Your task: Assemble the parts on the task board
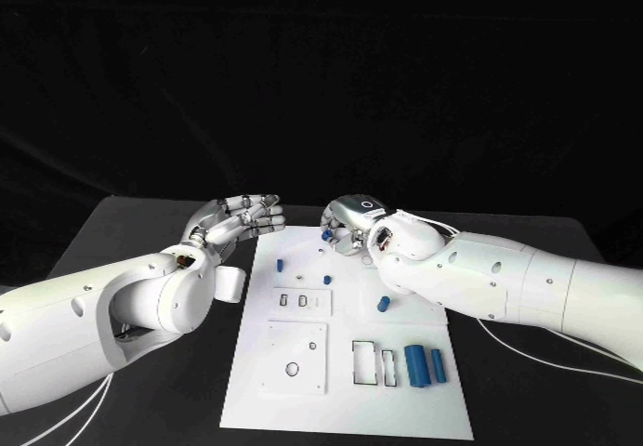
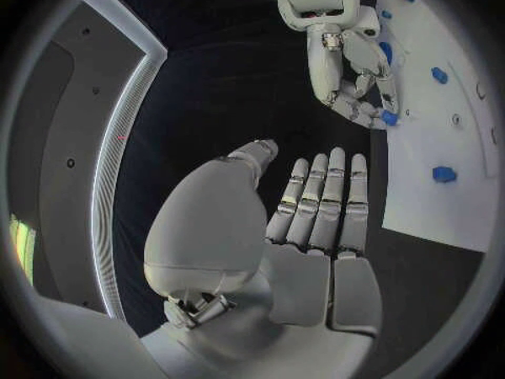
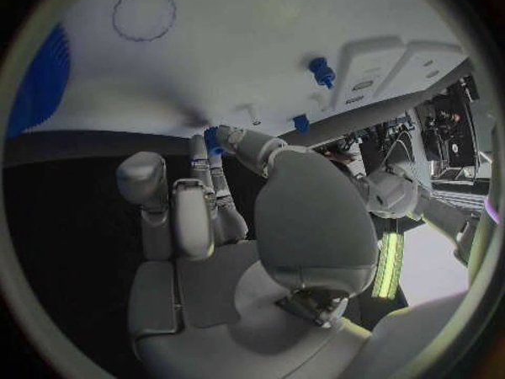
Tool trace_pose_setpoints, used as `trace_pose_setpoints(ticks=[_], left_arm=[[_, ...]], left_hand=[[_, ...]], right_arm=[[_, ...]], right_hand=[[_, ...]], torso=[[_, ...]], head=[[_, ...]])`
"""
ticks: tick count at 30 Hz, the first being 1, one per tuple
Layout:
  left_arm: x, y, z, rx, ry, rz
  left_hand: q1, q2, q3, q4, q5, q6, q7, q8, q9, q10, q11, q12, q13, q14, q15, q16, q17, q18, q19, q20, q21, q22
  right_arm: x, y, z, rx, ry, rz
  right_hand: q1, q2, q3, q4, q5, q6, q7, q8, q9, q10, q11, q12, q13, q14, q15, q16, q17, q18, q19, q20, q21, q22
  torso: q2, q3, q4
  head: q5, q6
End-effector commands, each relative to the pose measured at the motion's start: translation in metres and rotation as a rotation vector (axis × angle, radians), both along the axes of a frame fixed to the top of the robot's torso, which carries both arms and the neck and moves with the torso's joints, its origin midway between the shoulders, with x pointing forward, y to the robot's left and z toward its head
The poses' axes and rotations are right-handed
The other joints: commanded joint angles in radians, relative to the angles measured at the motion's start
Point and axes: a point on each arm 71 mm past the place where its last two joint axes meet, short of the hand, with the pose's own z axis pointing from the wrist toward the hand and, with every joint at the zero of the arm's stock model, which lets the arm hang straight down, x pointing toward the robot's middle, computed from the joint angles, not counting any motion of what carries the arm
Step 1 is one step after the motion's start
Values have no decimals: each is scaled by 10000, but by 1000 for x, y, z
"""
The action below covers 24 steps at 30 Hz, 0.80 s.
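Black table [image 1: 148, 223] bears task board [image 1: 402, 409]; right hand [image 1: 360, 223] pinches blue part [image 1: 327, 236].

task board [image 1: 269, 390]: white, smooth, matt, plastic look | parts [image 1: 425, 364]: blue, smooth plastic, slight gloss | table [image 1: 148, 232]: black, matt | left robot hand [image 1: 244, 219]: silver metal look, satin | right robot hand [image 1: 351, 226]: same silver finish | arms [image 1: 509, 279]: white glossy plastic shells

A black table [image 1: 148, 232] under a dark backdrop [image 1: 321, 84]
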Motion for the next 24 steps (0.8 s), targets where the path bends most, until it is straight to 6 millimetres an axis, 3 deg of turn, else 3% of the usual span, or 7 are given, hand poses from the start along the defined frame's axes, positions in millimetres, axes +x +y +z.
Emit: trace_pose_setpoints(ticks=[1, 9, 13, 15, 24], left_arm=[[-1, -2, 2, -114, -47, -208], [-1, -2, 2, -113, -37, -215], [-1, -2, 2, -114, -33, -220], [-1, -2, 2, -112, -31, -218], [0, 0, 1, -101, -18, -191]], left_hand=[[32, -36, 59, 1, 26, -72, 403, -48, -9, -64, 37, -47, 5, -75, -15, -41, 15, 14, -76, 37, -63, -20], [32, -36, 59, 1, 26, -72, 403, -48, -9, -64, 37, -47, 5, -75, -15, -41, 15, 14, -76, 37, -63, -20], [18, -43, 66, 0, 18, -81, 408, -53, -10, -70, 41, -58, 4, -81, -13, -47, 17, 14, -83, 39, -67, -25], [18, -43, 66, 0, 18, -81, 408, -53, -10, -70, 41, -58, 4, -81, -13, -47, 17, 14, -83, 39, -67, -25], [5, -50, 72, -2, 8, -90, 412, -58, -11, -76, 44, -68, 3, -85, -11, -51, 20, 14, -86, 42, -70, -29]], right_arm=[[0, -2, -4, -269, 192, -10], [1, -2, -4, -232, 182, -30], [0, -1, -4, -166, 248, 42], [0, -2, -4, -155, 285, 61], [-5, -16, -4, -79, 361, -69]], right_hand=[[-58, -48, 36, 1, 44, -33, 2, 274, 876, -54, 14, -44, 17, 350, 27, 63, 29, -54, 30, 29, 42, -5], [-124, -131, 54, 3, 5, -169, 39, 214, 897, -176, 55, -71, 3, 345, 59, 103, 57, -40, -41, 60, 11, -36], [-412, -573, -70, 58, -4, -1104, 377, -389, 645, -1318, 381, -89, -266, 141, 361, -62, -351, 50, -490, 301, -366, -454], [-381, -678, -423, 31, 59, -1423, 360, -610, 505, -1672, 417, -35, -364, 13, 398, -147, -572, 130, -720, 385, -593, -681], [-210, -673, -647, -65, 232, -1336, 397, -606, 452, -1692, 435, 69, -393, 19, 404, -86, -525, 126, -694, 412, -566, -603]], torso=[[8, 4, -2], [16, 0, -1], [8, -5, -3], [10, -5, -6], [14, 6, -17]], head=[[13, -8], [7, -3], [15, 7], [20, 9], [16, 24]])
